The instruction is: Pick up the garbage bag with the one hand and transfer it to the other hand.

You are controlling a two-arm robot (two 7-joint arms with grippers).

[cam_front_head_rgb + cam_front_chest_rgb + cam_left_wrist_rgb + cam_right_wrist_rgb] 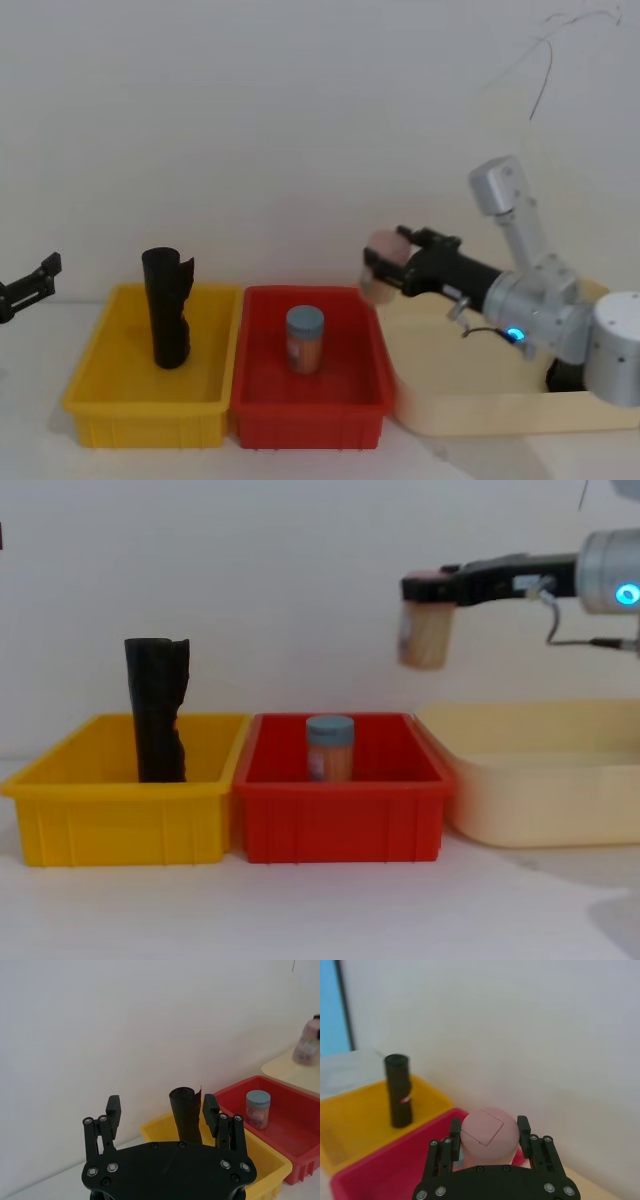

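Observation:
The garbage bag [166,310] is a black crinkled roll standing upright in the yellow bin [140,420], taller than its walls, with a small red mark on its side [398,1090]. It also shows from the side [157,710] and beyond my left fingers [185,1112]. My left gripper [30,285] hangs at the far left, well away from the bag, open and empty [162,1107]. My right gripper [385,268] is up in the air over the red bin's right rim, shut on a pink-capped bottle [487,1135], also seen from the side [424,630].
A red bin [310,415] next to the yellow one holds a jar with a blue lid [305,340]. A wide cream tray [480,400] sits to its right under my right arm. A plain white wall stands close behind the bins.

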